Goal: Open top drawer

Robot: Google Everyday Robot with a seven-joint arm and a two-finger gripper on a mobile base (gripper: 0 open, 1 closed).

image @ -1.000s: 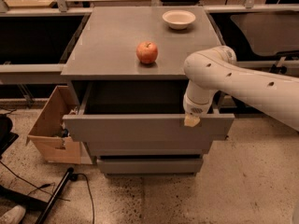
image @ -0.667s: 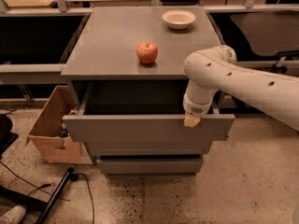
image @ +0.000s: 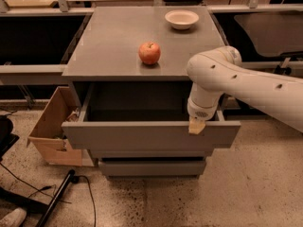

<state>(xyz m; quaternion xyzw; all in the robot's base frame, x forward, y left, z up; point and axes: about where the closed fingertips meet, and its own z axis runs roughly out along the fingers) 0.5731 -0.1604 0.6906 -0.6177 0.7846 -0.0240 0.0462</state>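
The top drawer [image: 147,135] of the grey cabinet stands pulled out, its wide grey front panel forward and its dark box open above. A smaller grey drawer front [image: 151,167] shows closed below it. My gripper [image: 196,126] hangs from the white arm at the drawer front's top edge, right of centre, with a tan fingertip over the rim.
A red apple [image: 149,53] and a white bowl [image: 182,19] sit on the cabinet top [image: 109,46]. An open cardboard box [image: 54,129] stands on the floor at the left. Black cables and a pole [image: 54,202] lie at the lower left. Metal shelving runs behind.
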